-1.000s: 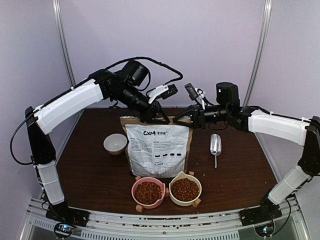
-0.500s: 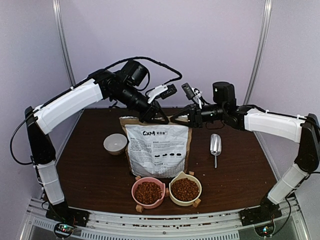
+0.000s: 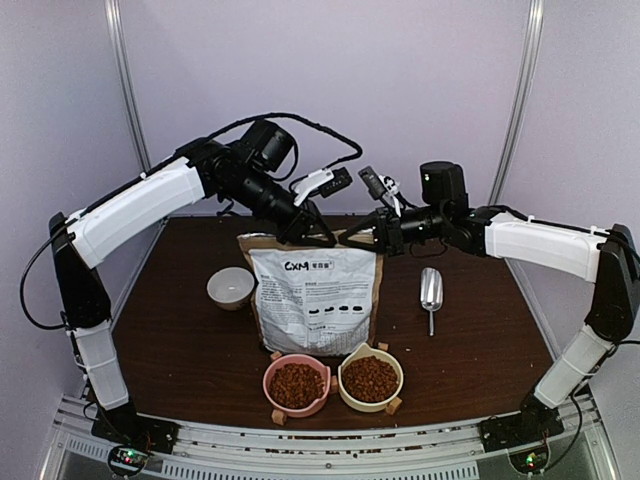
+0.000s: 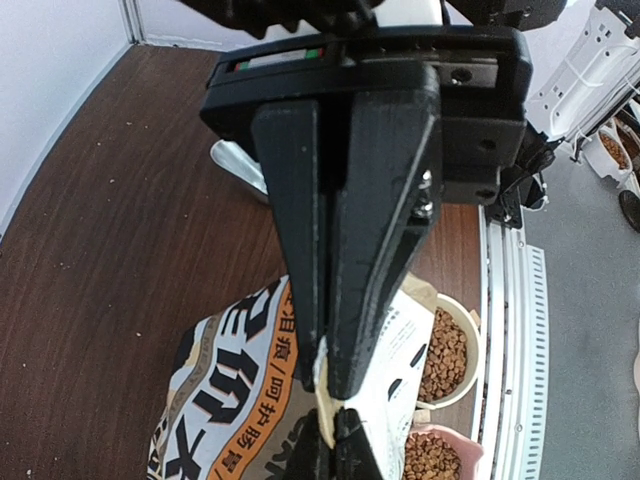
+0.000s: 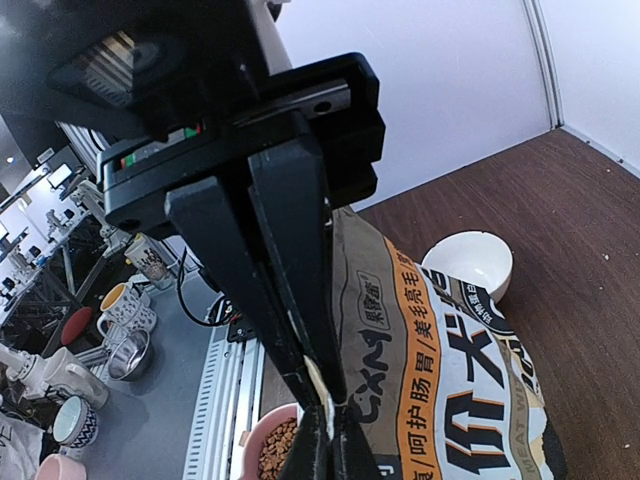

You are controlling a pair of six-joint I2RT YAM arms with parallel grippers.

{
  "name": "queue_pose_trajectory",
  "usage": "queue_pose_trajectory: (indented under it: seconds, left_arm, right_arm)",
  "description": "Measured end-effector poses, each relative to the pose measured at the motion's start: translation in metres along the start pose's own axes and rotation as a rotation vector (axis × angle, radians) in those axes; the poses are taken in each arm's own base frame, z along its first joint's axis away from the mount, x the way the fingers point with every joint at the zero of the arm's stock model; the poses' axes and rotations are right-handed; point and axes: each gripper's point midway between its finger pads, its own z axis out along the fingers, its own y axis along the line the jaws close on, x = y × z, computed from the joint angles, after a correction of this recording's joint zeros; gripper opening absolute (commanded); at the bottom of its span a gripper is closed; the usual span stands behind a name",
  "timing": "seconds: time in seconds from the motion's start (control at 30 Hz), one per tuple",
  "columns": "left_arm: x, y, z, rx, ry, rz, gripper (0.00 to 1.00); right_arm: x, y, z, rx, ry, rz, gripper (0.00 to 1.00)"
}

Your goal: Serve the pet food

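Observation:
The pet food, reddish-brown kibble, fills a pink bowl and a cream bowl at the table's front. The brown-and-white bag stands upright behind them. My left gripper is shut on the bag's top edge, and my right gripper is shut on the same edge from the right. In the left wrist view the gripper pinches the bag above the kibble. In the right wrist view the gripper pinches the bag above the pink bowl's kibble.
An empty white bowl sits left of the bag and also shows in the right wrist view. A metal scoop lies right of the bag. The table's metal rail runs along the front.
My right arm has shifted slightly left toward the bag's top. The left arm, bag and bowls have not moved.

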Motion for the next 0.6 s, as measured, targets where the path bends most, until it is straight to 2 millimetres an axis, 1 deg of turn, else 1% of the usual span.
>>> queue_pose_trajectory:
  seconds: [0.07,0.13,0.2,0.23,0.3,0.33,0.53,0.57,0.6]
  left_arm:
    - [0.0,0.001,0.0,-0.009,0.002,0.001,0.07]
    - [0.001,0.003,-0.001,-0.02,0.003,0.004,0.14]
    - [0.003,0.005,-0.001,-0.034,0.008,0.012,0.17]
    - [0.005,0.006,-0.002,-0.045,0.015,0.012,0.15]
    - [0.009,0.008,-0.004,-0.062,0.025,0.012,0.01]
    - [0.01,0.009,-0.005,-0.064,0.029,0.013,0.0]
    - [0.012,0.008,-0.008,-0.072,0.03,0.027,0.0]
    - [0.012,0.008,-0.008,-0.074,0.029,0.028,0.04]
    - [0.012,0.008,-0.008,-0.076,0.03,0.029,0.1]
  right_arm:
    - [0.0,0.0,0.0,-0.002,-0.002,0.003,0.0]
    - [-0.001,0.0,0.0,-0.003,-0.004,0.007,0.0]
    - [-0.001,0.001,0.0,-0.003,-0.005,0.008,0.0]
    - [-0.001,0.001,0.0,-0.002,-0.005,0.008,0.0]
    - [-0.001,0.001,-0.001,-0.002,-0.006,0.007,0.0]
    - [-0.001,0.001,-0.001,-0.001,-0.006,0.006,0.0]
    - [-0.002,0.001,-0.001,0.009,-0.011,0.002,0.0]
    - [-0.002,0.0,-0.001,0.009,-0.011,0.002,0.0]
    - [-0.001,0.0,-0.001,0.011,-0.011,0.002,0.0]
